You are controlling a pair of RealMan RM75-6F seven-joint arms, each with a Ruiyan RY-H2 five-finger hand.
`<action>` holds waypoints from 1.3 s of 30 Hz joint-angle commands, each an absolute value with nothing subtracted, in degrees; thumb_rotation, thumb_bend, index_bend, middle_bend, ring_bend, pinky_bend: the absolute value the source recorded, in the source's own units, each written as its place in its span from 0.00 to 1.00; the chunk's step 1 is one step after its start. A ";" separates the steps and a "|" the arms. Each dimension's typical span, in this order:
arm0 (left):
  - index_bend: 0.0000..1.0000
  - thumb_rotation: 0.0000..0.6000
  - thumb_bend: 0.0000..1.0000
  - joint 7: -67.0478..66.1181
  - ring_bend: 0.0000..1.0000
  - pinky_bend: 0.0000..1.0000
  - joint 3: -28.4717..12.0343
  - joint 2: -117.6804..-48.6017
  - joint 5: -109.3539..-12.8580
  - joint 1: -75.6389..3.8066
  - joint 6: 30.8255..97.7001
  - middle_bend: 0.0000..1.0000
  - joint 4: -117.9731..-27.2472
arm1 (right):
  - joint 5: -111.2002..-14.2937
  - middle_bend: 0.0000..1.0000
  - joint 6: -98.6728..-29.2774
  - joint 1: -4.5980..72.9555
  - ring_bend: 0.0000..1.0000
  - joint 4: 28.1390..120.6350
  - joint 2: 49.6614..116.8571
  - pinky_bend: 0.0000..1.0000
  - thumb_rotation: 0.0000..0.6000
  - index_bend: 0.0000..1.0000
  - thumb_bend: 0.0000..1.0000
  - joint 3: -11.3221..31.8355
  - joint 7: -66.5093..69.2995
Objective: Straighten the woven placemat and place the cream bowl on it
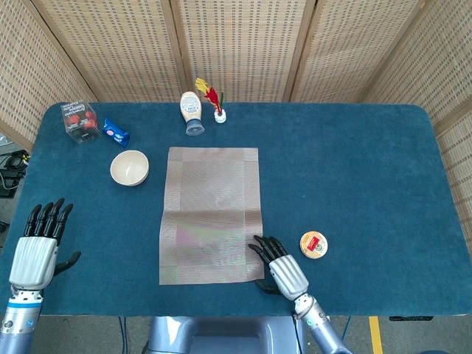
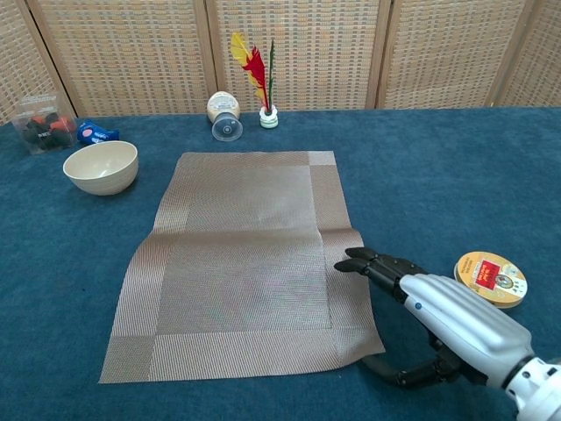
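Note:
The woven grey-brown placemat (image 1: 212, 214) (image 2: 245, 263) lies lengthwise in the middle of the blue table, with a crease across its middle and its right edge slightly raised. The cream bowl (image 1: 130, 167) (image 2: 102, 167) stands upright and empty on the cloth, left of the mat's far end. My right hand (image 1: 279, 268) (image 2: 443, 320) rests at the mat's near right corner, fingers stretched out with the tips at the mat's right edge, holding nothing. My left hand (image 1: 38, 247) hovers at the near left of the table, fingers extended and apart, well away from the bowl.
A small round tin (image 1: 313, 245) (image 2: 491, 278) lies right of my right hand. At the far side stand a tipped white bottle (image 1: 192, 112) (image 2: 224, 115), a feather holder (image 1: 216, 102) (image 2: 263, 88), a blue packet (image 1: 115, 132) and a clear box (image 1: 80, 120) (image 2: 39, 121).

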State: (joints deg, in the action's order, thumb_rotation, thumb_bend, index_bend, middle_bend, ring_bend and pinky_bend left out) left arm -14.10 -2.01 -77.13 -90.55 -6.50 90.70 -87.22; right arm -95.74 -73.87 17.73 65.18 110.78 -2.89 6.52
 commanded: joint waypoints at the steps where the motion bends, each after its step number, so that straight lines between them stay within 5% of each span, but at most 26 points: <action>1: 0.02 1.00 0.15 -14.05 0.00 0.00 -2.04 -77.15 -90.54 -6.46 90.69 0.00 -87.20 | -96.60 0.00 -75.61 17.54 0.00 63.44 111.99 0.00 1.00 0.14 0.54 -3.10 8.41; 6: 0.02 1.00 0.15 -14.10 0.00 0.00 -2.04 -77.22 -90.77 -6.40 90.74 0.00 -87.27 | -97.17 0.00 -77.25 17.36 0.00 62.22 112.50 0.00 1.00 0.14 0.56 -3.44 10.75; 12: 0.03 1.00 0.16 -14.24 0.00 0.00 -1.95 -77.30 -90.78 -6.40 90.35 0.00 -87.31 | -97.25 0.00 -78.02 17.32 0.00 61.43 112.65 0.00 1.00 0.26 0.55 -3.53 11.11; 20: 0.04 1.00 0.16 -13.73 0.00 0.00 -2.31 -77.29 -90.06 -6.39 89.96 0.00 -87.21 | -97.04 0.17 -79.99 17.04 0.00 58.87 114.31 0.08 1.00 0.48 0.52 -2.65 11.83; 39: 0.06 1.00 0.16 -13.16 0.00 0.00 -2.44 -77.04 -90.28 -6.21 90.13 0.00 -87.44 | -96.57 0.23 -80.94 16.54 0.00 58.64 114.45 0.08 1.00 0.54 0.51 -3.12 12.15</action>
State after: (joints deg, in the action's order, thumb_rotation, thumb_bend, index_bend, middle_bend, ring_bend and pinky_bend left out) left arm -13.17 -2.44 -77.05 -90.30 -6.21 90.15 -87.43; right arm -96.61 -80.96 16.59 58.54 114.48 -3.06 12.25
